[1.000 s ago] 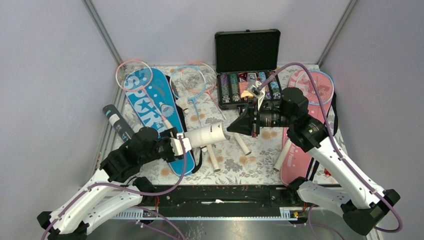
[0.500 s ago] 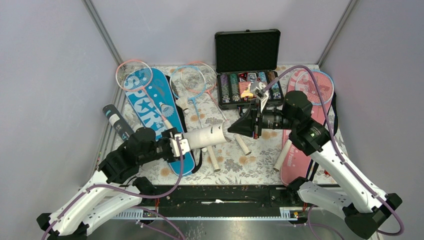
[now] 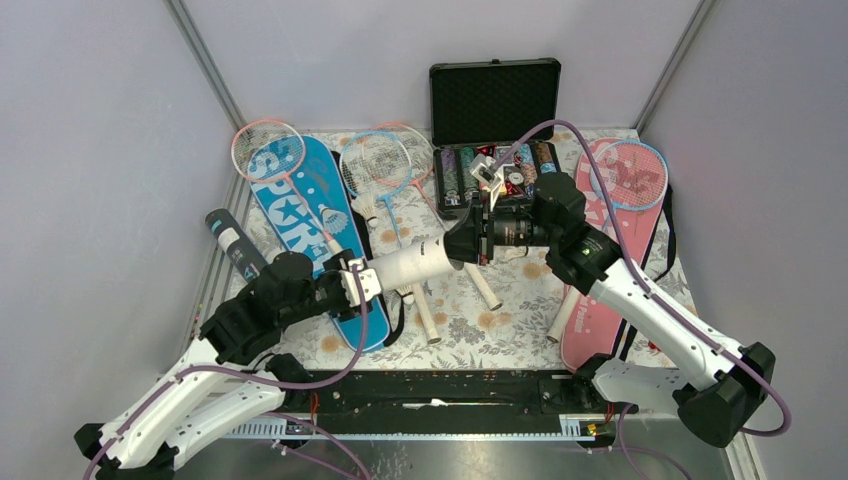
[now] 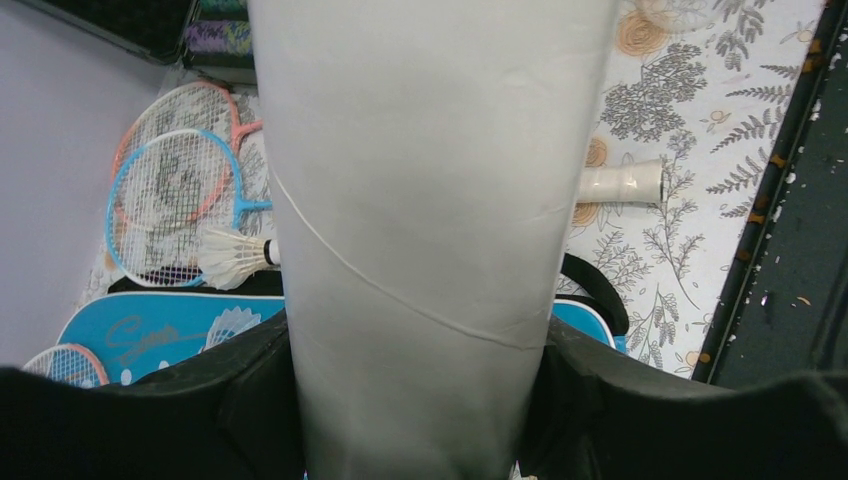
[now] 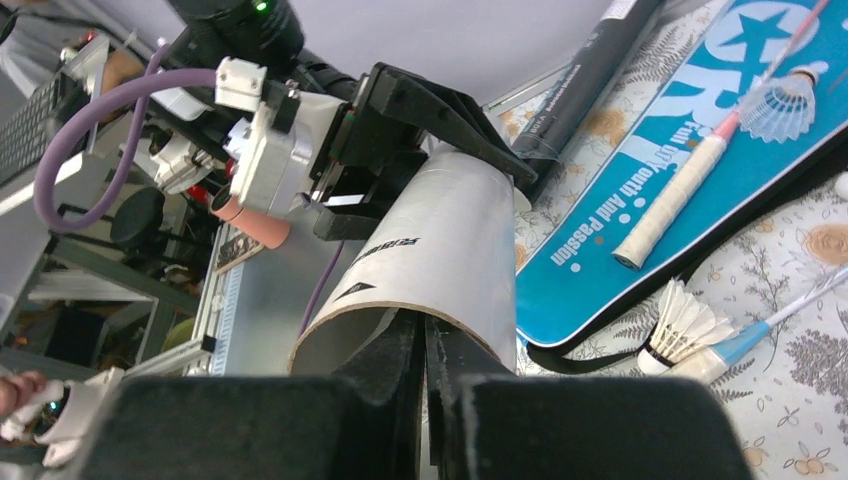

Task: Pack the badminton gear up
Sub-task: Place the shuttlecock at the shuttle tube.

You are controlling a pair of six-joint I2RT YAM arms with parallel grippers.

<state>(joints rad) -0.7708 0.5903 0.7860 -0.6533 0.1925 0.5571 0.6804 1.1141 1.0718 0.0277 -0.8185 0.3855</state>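
Note:
My left gripper (image 3: pixel 372 280) is shut on a white tube (image 3: pixel 415 265) and holds it level above the table, open mouth to the right. In the left wrist view the tube (image 4: pixel 430 200) fills the space between the black fingers (image 4: pixel 250 400). My right gripper (image 3: pixel 458 245) is shut, and its tips (image 5: pixel 425 335) reach into the tube's mouth (image 5: pixel 440 240). Nothing sits between them. A blue SPORT cover (image 3: pixel 300 200) carries a pink racket (image 3: pixel 268 150). A light-blue racket (image 3: pixel 375 165) and a shuttlecock (image 3: pixel 367 208) lie beside it. A pink cover (image 3: pixel 600 300) lies at the right.
An open black case of poker chips (image 3: pixel 495 130) stands at the back centre. A dark tube (image 3: pixel 235 248) lies at the left edge. White racket handles (image 3: pixel 427 315) lie under the held tube. One more shuttlecock rests near the blue cover (image 5: pixel 640 210).
My right arm has moved left, and its shut fingers have gone from short of the tube into its open mouth. The left arm has held the tube still.

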